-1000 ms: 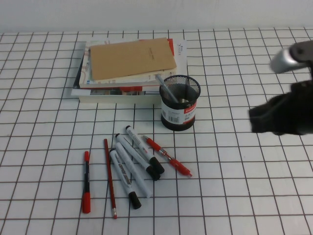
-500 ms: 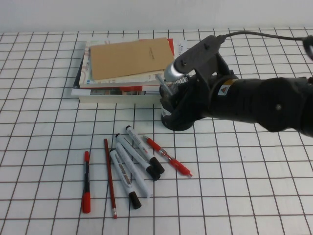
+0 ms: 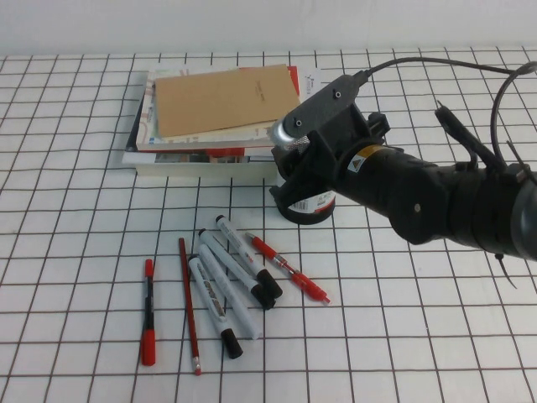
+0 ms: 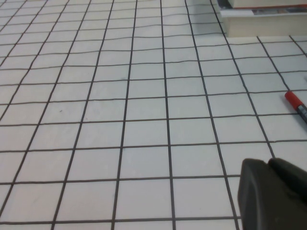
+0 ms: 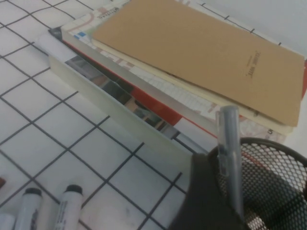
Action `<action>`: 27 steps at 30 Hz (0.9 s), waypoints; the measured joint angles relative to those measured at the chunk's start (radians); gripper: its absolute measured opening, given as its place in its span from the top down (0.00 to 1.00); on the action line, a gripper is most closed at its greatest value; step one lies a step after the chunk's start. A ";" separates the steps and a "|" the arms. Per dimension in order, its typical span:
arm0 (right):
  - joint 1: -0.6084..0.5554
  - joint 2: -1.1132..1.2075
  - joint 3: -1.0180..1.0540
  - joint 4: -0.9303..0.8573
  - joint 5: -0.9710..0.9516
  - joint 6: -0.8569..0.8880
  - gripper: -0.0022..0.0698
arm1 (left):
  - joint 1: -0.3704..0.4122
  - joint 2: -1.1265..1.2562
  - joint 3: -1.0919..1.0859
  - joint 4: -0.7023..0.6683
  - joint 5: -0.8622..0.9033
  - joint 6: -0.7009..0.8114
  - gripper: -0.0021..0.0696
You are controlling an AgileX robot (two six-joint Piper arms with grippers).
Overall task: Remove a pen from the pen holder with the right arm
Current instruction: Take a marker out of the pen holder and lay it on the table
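Note:
The black mesh pen holder (image 3: 306, 206) stands on the gridded table in front of the book stack, mostly covered by my right arm in the high view. My right gripper (image 3: 291, 175) reaches down at the holder's left rim. In the right wrist view a grey pen (image 5: 228, 153) leans out of the pen holder (image 5: 276, 175), right beside one dark finger (image 5: 204, 191). The jaws stand open around the pen and the other finger is out of frame. My left gripper (image 4: 271, 165) is shut and empty, low over bare table.
A stack of books (image 3: 218, 109) with a brown notebook on top lies just behind the holder. Several loose markers and pens (image 3: 235, 285) lie in front of it, with a red pen (image 3: 148, 311) and a red pencil (image 3: 189, 302) further left.
My right arm has swung in from the table's right edge to the pen holder, settling its gripper lower at the rim beside the grey pen. The loose pens have not moved.

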 joint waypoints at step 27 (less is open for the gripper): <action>0.000 0.178 -0.213 -0.051 0.033 0.000 0.43 | 0.000 0.000 0.000 0.000 0.000 0.000 0.98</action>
